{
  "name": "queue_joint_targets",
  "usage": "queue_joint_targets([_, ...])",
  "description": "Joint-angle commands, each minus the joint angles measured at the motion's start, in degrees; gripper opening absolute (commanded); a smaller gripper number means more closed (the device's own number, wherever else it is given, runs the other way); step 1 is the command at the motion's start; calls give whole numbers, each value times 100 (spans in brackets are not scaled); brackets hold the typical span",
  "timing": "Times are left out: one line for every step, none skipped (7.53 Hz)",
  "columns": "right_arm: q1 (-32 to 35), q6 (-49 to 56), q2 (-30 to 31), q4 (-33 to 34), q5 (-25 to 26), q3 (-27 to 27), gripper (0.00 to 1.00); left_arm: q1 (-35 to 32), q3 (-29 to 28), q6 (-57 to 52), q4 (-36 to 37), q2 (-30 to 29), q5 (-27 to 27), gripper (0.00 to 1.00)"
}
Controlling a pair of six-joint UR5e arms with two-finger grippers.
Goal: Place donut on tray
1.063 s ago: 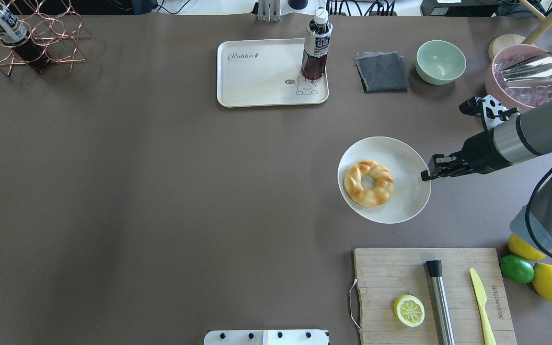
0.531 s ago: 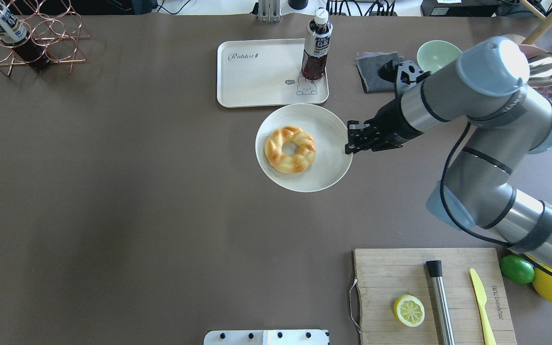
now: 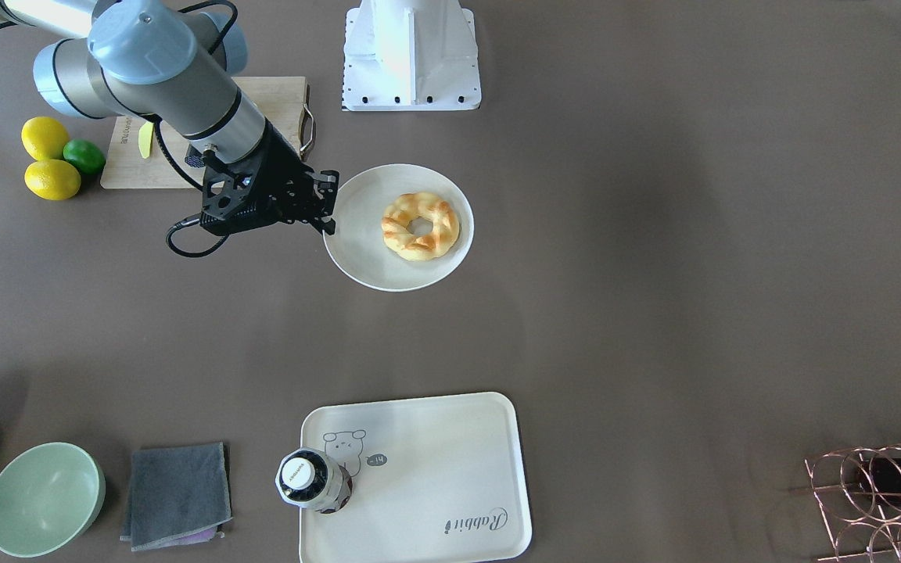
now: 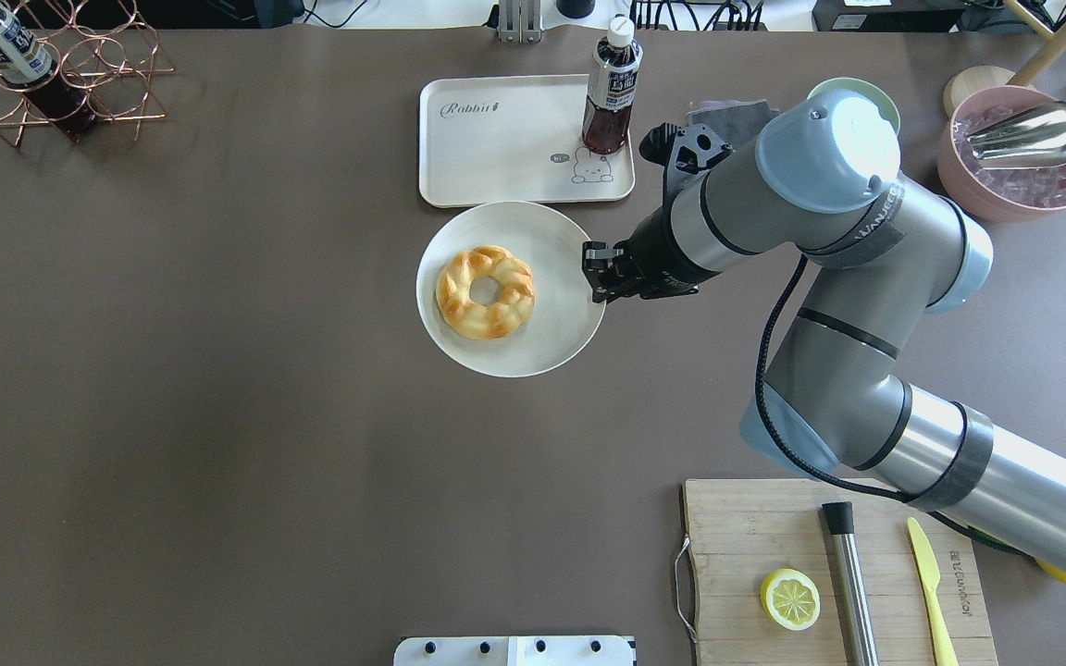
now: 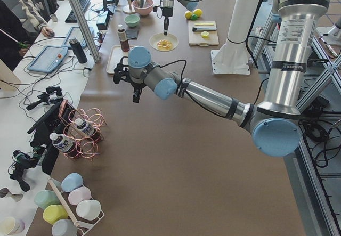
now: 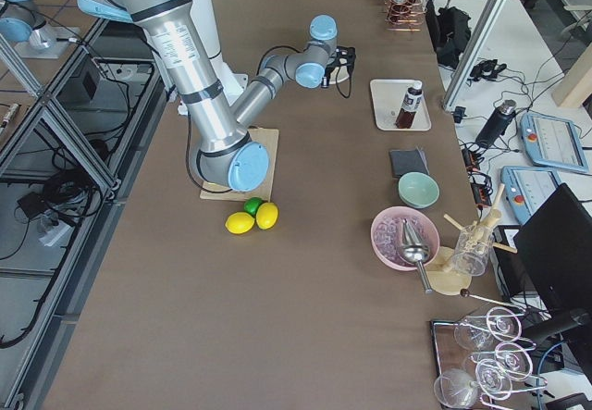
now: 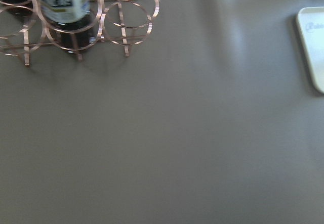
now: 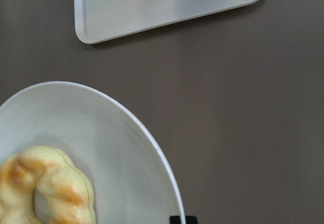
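The donut (image 4: 457, 301) is pictured lying on a round white plate (image 4: 533, 353), which is clamped at its rim between the fingers of the right gripper (image 4: 595, 274) and held just on the robot's side of the tray (image 4: 496, 157); a strip of table (image 4: 218, 370) is shown between plate and tray in the right wrist view. A capped bottle (image 4: 611, 92) is seen standing on the tray beside its bear drawing (image 4: 592, 166). The left gripper (image 5: 136, 96) is hung well away from the tray, toward the robot's left, and whether its fingers are apart or together cannot be told.
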State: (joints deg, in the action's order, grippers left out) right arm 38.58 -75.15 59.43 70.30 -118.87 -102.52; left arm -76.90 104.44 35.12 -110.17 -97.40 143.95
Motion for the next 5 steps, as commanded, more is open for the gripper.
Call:
queue_joint_targets([-307, -218, -204, 53, 338, 31, 0, 1190, -11, 2195, -1056, -672, -208, 98])
queue_joint_targets([-342, -289, -248, 54, 347, 13, 0, 1647, 6, 2897, -1224, -979, -636, 98])
queue_joint_targets([-404, -368, -265, 54, 382, 31, 0, 2200, 6, 3531, -1322, -1252, -1127, 98])
queue_joint_targets([-439, -456, -318, 71, 444, 40, 0, 2736, -3, 3876, -1332, -1533, -1663, 98])
queue_joint_targets([-474, -465, -327, 71, 462, 40, 0, 3107, -12, 4036, -1323, -1649, -2017, 98])
